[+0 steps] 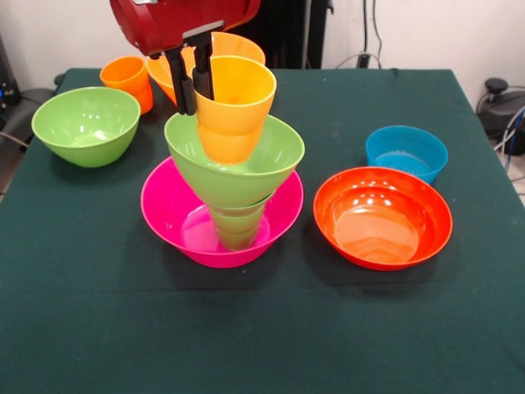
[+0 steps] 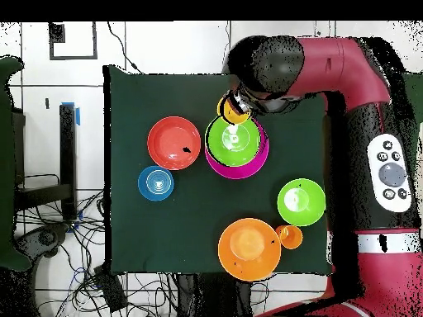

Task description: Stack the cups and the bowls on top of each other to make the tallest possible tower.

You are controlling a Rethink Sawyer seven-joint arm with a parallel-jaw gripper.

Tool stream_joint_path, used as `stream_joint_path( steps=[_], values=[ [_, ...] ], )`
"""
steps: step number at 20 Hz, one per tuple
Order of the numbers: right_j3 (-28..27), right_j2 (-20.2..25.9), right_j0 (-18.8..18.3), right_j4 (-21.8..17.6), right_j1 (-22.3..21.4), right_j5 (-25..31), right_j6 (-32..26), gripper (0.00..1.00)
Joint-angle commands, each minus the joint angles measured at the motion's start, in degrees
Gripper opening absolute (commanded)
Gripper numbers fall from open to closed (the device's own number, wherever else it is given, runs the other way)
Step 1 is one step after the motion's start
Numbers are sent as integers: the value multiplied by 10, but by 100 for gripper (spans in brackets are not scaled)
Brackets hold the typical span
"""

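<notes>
— What is your pincer doing?

— My gripper [image 1: 196,80] is clamped over the rim of the glossy yellow-orange plastic cup [image 1: 234,111], one finger inside the wall, one outside. The cup hangs above the near edge of the light green flared plastic bowl [image 1: 238,164] at the top of the tower [image 1: 225,189], which rests on an upright green cup [image 1: 238,226] inside the big pink plastic bowl [image 1: 176,217].

— How does it handle?

— I judge it light, stiff and slick, so the thin rim is the sensible place to pinch. The stack looks tippy, and any sideways drag could bring it over.

— What's nearby?

— A red-orange bowl [image 1: 382,216] and a small translucent blue bowl [image 1: 406,152] stand apart on one side, a second light green bowl [image 1: 85,125] and a small orange cup [image 1: 129,80] on the other, and a large orange bowl [image 1: 238,45] just behind the tower. Nothing blocks a straight lift.
</notes>
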Motion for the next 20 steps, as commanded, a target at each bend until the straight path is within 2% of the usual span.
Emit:
stream_joint_path(
  steps=[1, 8, 20],
  values=[
    [62, -17, 11, -16, 17, -34, -67, 0],
    [50, -27, 20, -21, 22, -9, -57, 0],
    [42, -15, 17, -12, 34, -33, -55, 0]
  ],
)
